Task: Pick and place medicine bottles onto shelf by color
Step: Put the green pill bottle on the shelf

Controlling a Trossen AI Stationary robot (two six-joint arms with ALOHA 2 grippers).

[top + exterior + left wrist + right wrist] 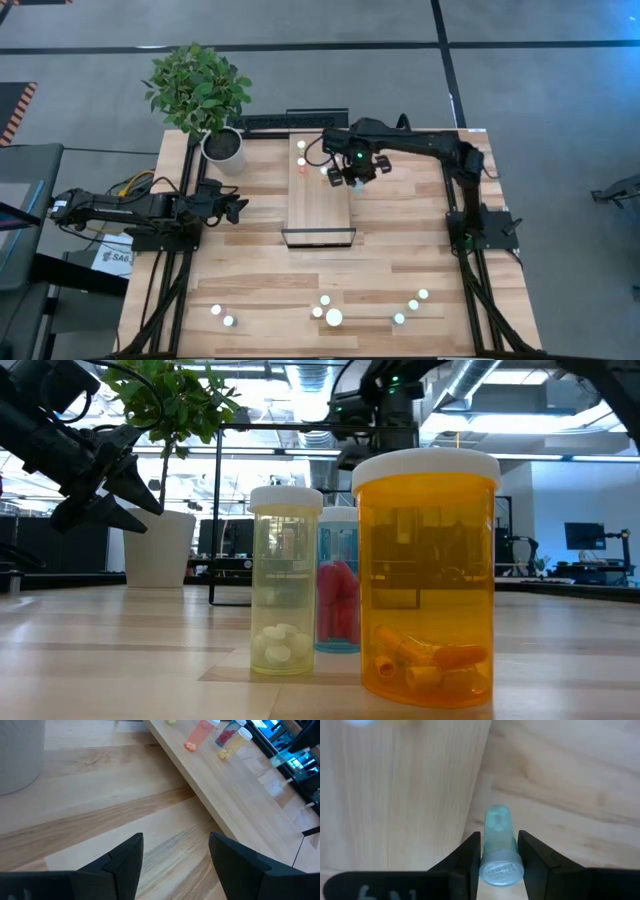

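Over pale wood, right claw [499, 851] pinches a teal, white-capped bottle [498, 847].

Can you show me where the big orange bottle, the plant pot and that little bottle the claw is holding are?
big orange bottle [425, 580]: low view, middle of its body.
plant pot [223, 147]: high view, its white rim.
teal bottle [497, 832]: right wrist view, its body between the fingers.

1. Large amber-orange plastic bottle [427, 575]: white cap, orange capsules inside.
2. Slim pale-yellow bottle [285, 580]: white cap, white tablets.
3. Small teal-blue bottle [337, 580]: red contents.
4. Translucent teal bottle [498, 845] between black right pincer [498, 851] fingers.
5. Light striped wood desk [400, 250]; paler wood shelf [318, 200].
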